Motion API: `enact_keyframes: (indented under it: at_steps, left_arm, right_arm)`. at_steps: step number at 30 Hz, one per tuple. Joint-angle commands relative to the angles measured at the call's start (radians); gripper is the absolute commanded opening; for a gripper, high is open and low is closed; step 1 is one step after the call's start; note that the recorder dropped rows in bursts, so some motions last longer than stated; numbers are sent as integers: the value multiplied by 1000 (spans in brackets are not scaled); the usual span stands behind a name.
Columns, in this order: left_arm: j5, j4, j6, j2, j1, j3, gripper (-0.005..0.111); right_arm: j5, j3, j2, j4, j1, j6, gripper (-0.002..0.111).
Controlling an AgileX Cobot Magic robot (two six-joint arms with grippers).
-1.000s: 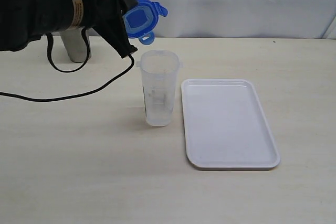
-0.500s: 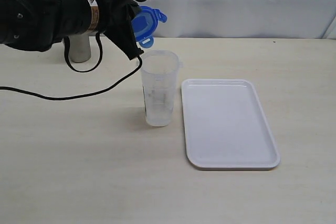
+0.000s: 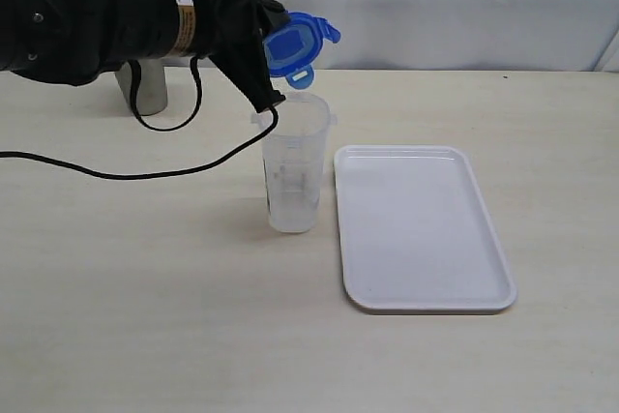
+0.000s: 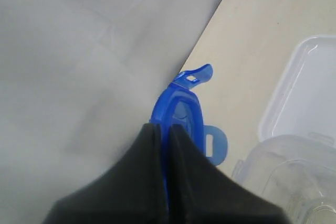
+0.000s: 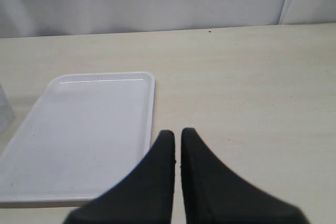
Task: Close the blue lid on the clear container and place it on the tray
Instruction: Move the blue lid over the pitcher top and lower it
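Left tool (image 4: 161, 132) swung right, pinching blue lid (image 3: 298, 44) aloft.

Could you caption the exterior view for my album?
The left gripper holds the blue lid tilted above the open clear container, the tray lying beside it.

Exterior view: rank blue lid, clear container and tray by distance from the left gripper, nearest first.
From the left gripper:
1. blue lid: pinched in the fingers, up above the container's rim.
2. clear container: standing on the table just below the gripper.
3. tray: flat on the table, to the right of the container, farthest.
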Motion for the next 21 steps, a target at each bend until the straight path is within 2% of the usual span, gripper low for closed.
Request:
enact_keyframes:
  at_steps: [1, 16, 18, 21]
  left_arm:
    - [-11, -5, -7, -1, -1, 12, 0]
    - [35, -5, 52, -59, -3, 25, 0]
    - [74, -5, 87, -71, -19, 27, 0]
    - [179, -5, 210, -79, -81, 49, 0]
  right_arm:
    - [-12, 3, -6, 3, -5, 0, 5]
    - [-12, 3, -6, 3, -5, 0, 5]
    - [-12, 3, -6, 3, -5, 0, 5]
    - [-12, 3, -6, 3, -5, 0, 5]
